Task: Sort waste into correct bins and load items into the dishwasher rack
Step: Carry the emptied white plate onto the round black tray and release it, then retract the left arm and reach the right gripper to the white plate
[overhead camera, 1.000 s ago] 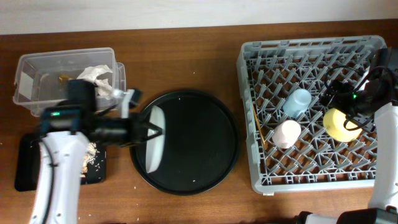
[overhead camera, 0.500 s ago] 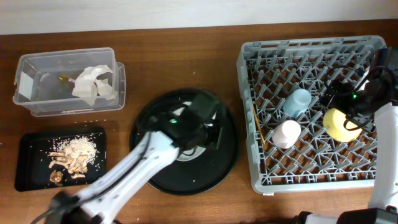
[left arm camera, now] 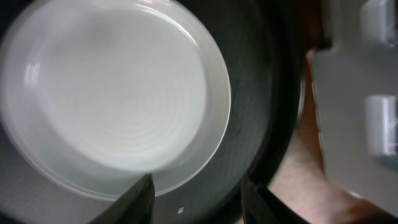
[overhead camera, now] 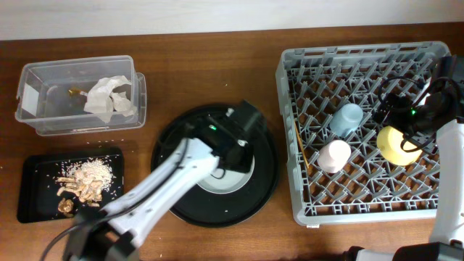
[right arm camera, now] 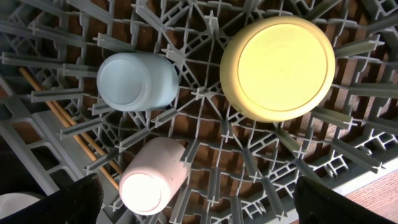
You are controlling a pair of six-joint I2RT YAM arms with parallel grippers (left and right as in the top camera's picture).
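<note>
On your table (overhead camera: pixel 217 65) the biggest thing, the dishwasher rack (overhead camera: pixel 362 199), sits at the right. Your right arm (overhead camera: pixel 451 156) hangs over it, the right jaws spread wide and empty. Next in size, the round black tray (overhead camera: pixel 264 181) lies in the middle, and your left arm (overhead camera: pixel 170 185) reaches across it. At the left, the clear tub (overhead camera: pixel 43 80) holds the paper wrapper (overhead camera: pixel 109 98), and the shallow black tray (overhead camera: pixel 29 203) in front of it holds the food scraps (overhead camera: pixel 85 177). The plate (left arm camera: pixel 115 99) is the one thing not yet loaded. It lies flat on the round black tray, right under the left jaws, its near rim by one fingertip (left arm camera: pixel 134 202). Those jaws stand partly apart and grasp nothing. Being round, the plate has no long axis, so I judge you must take it by the rim. The left arm is far nearer to it, and the rack lies off to the plate's right. In the rack sit the yellow bowl (overhead camera: pixel 397 145), the blue cup (overhead camera: pixel 346 118), the pink cup (overhead camera: pixel 335 155) and, along its left edge, the chopsticks (overhead camera: pixel 301 148).
</note>
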